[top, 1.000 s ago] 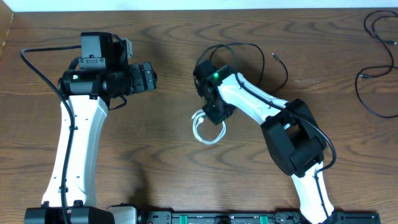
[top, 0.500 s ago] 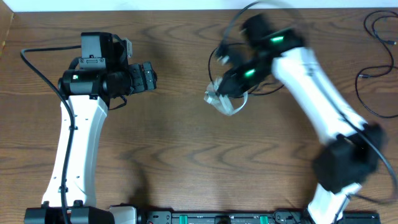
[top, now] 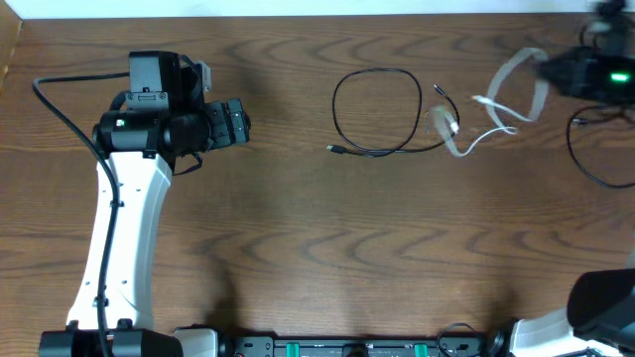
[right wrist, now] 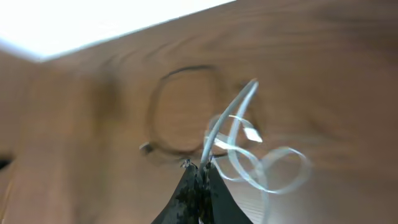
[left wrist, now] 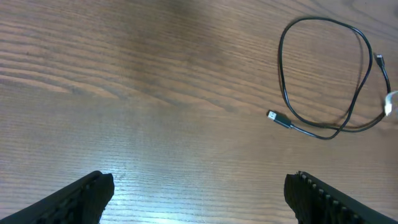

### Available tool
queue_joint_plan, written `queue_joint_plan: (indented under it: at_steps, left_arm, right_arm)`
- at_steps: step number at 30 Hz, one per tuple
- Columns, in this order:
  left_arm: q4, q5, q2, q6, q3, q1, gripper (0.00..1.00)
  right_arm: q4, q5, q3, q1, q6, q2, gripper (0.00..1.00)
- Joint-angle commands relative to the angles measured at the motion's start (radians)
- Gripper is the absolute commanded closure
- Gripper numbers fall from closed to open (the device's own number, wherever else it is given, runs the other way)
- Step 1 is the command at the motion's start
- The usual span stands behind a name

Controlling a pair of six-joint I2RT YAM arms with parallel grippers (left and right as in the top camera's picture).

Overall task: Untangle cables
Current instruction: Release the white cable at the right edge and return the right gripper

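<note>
Overhead: light bright and even, table [top: 298, 248] grain sharp, faint soft shadow beside left arm [top: 124, 218]. At table's far right corner the right gripper [top: 585, 74] is motion-smeared. Left wrist: sharp, pale glare on table's near edge. Right wrist: table blurred, fingers and white cable [right wrist: 231, 118] fairly sharp, overexposed white band beyond table.

White cable [right wrist: 227, 121] between closed fingers [right wrist: 184, 196]

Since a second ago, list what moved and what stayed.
The right gripper, shut on the white cable, swung from the middle to the far right, dragging it off the black looped cable. That loop stayed roughly put; the left gripper stayed open, unmoved.
</note>
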Motion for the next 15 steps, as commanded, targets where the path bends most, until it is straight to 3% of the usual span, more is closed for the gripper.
queue_joint_plan:
  at_steps: [1,7,15]
  left_arm:
    - [0.003,-0.007,0.006,-0.002,0.01,0.005,0.08]
    - [0.009,-0.007,0.006,-0.002,0.01,0.005,0.08]
    - [0.013,-0.007,0.006,-0.002,0.01,0.004,0.08]
  right_arm:
    - [0.017,0.172,0.01,-0.112,0.103,0.0,0.99]
    - [0.168,0.52,0.01,-0.308,0.281,0.0,0.99]
    - [0.259,0.739,0.036,-0.377,0.341,0.0,0.99]
